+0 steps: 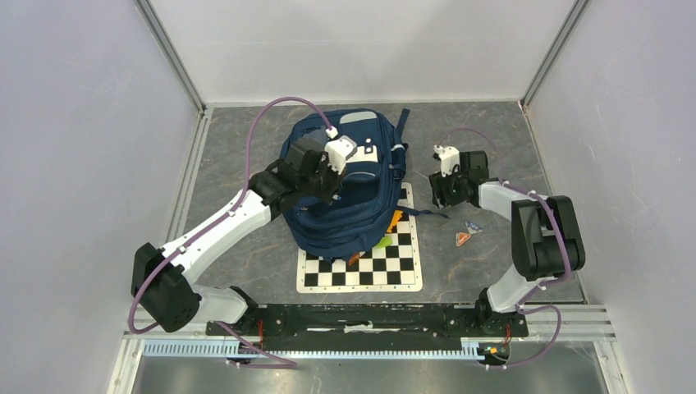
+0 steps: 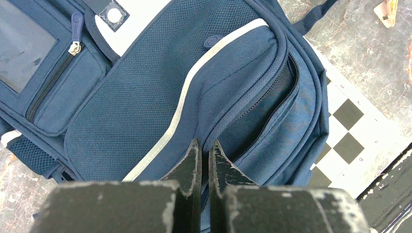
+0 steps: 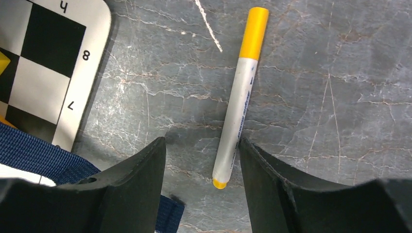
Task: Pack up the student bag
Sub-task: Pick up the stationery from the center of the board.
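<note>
Only the right wrist view shows a yellow-capped white marker between the parted fingers of the right end effector. The grey-striped navy fabric backpack lies centrally on the tabletop, pocket gaping; the left end effector, closed, perhaps pinches it.

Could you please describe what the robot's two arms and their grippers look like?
The left arm and right arm have white link shells between bulky black joints, and a lilac cable loops along each. A small white module sits at each wrist. The left gripper and right gripper each have two black wedge-shaped fingers; the left's show pale scuffs along their edges.
</note>
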Controlling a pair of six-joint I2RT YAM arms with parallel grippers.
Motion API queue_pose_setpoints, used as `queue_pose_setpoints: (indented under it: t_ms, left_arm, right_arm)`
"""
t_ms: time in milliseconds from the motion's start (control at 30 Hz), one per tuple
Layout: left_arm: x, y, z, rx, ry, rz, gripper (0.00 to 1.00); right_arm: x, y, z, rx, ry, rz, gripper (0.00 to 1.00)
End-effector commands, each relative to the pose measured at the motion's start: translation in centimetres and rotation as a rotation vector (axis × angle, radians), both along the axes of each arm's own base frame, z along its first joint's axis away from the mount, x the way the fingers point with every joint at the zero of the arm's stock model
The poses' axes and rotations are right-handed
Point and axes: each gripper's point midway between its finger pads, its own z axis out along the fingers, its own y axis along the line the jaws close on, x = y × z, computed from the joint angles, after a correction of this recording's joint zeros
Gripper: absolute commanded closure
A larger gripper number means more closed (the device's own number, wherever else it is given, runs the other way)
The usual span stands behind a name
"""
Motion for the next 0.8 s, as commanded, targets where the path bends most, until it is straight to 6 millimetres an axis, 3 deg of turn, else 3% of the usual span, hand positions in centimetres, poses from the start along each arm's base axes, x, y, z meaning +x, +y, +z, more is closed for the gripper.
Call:
queue_pose_setpoints:
  t_ms: [0,267,433,567,667,767]
  left_arm:
    - [0.6,-2.3,2.8,-0.133,-0.042,-0.026,0.98]
    - [0.6,-2.2,2.7,-0.131,-0.043,-0.023,0.98]
    - [0.6,-2.2,2.7,-0.13,-0.042,-0.023,0.98]
    - [0.6,-2.2,2.6,-0.128,-0.04,-0.022,0.98]
    - [0.6,-2.2,2.7,-0.13,-0.041,-0.021,0.98]
    - [0.6,-2.1,2.8,-0.129,-0.045,-0.019,0.98]
  right_arm:
    - [-0.9,-1.4,-0.5,-0.099,0.028,-0.062,0.39]
    - [1.0,-2.9,-0.7,-0.185,0.03,-0.118,0.44]
    - [1.4,-2.8,-1.3,-0.21,0.039,-0.099,0.53]
    - [1.2,-2.4,-1.4,-0.215,0.041,-0.082,0.73]
    - [1.3,-2.1,-0.6,-0.205,0.022,-0.076,0.94]
    - [1.4,-1.9,1.1,-0.193,-0.017,-0.08,1.0]
